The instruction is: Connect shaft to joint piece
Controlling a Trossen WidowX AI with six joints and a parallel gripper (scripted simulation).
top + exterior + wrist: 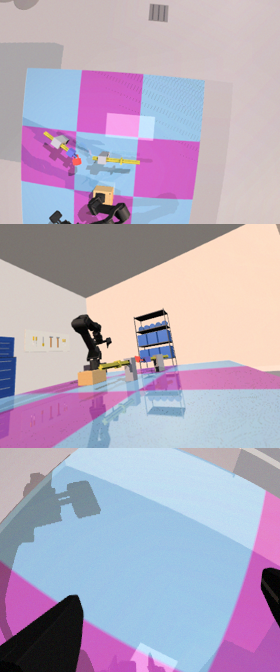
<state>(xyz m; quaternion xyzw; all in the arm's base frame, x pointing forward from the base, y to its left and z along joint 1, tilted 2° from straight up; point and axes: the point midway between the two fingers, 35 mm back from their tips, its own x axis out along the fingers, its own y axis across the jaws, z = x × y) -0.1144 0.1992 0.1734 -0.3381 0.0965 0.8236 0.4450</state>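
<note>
The fixed yellow shaft [47,135] runs through a grey block [59,141] [160,364] at left in the top view. At its end are a blue piece [71,152] [147,359] and the red joint piece [77,160] [137,359]. The red piece is turned toward the arm's side, not in line with the second shaft; its opening is too small to make out. The second yellow shaft [132,162] [114,365] lies in another grey block [102,159] [131,370], its near end apart from the red piece. My gripper [174,592] is open and empty, away from both shafts.
The black arm stands behind an orange block [108,191] [92,378] in front of the second shaft. A collar [121,160] sits on the second shaft beyond its block. A shelf with blue bins [155,337] stands in the background.
</note>
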